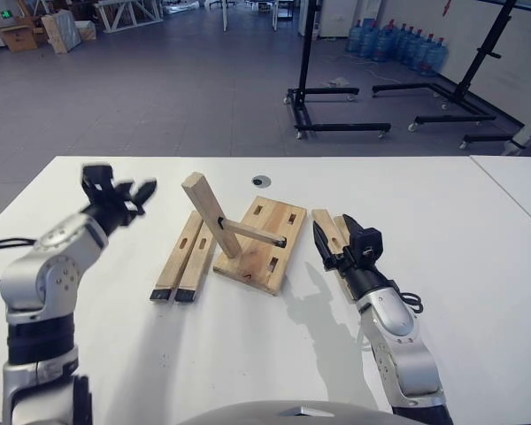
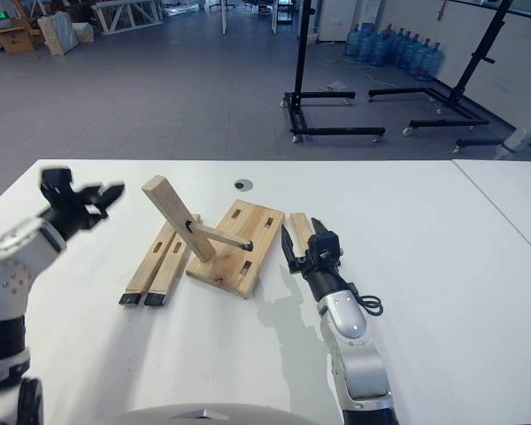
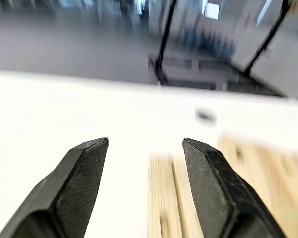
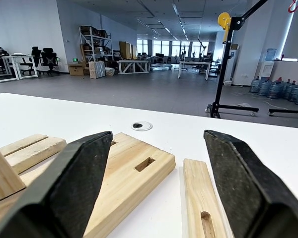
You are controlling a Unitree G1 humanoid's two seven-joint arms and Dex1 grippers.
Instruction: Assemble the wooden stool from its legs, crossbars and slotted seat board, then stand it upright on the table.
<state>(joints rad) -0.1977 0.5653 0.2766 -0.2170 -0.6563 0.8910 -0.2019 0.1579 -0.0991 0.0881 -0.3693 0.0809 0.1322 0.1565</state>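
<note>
We see a white table (image 1: 478,266) running the width of the scene, its far edge just behind the work and a second table (image 1: 522,177) butted against its right end along a thin seam. Bare tabletop stretches to the right of the right arm and along the near edge in front of the parts. The slotted seat board (image 1: 257,257) lies flat near the table's middle, turned at an angle. Just to its left a pair of legs (image 1: 188,261) lies side by side, touching each other. A tilted leg (image 1: 210,214) leans up from the board's left edge, and a crossbar (image 1: 255,235) runs from that leg down to a slot near the board's middle; we cannot tell whether its end is seated. Two more legs (image 1: 326,223) lie just right of the board, partly under the right arm. The right gripper (image 4: 158,133) hangs well above them with its jaws partly open, one finger over the board's corner and the other beyond the nearer leg, gripping nothing. The left gripper (image 3: 145,141) hangs raised over the table's left part, well apart from the board, jaws also partly open and holding nothing, with the lying pair below. A small round cable port (image 1: 262,181) sits behind the board, near the far edge.
</note>
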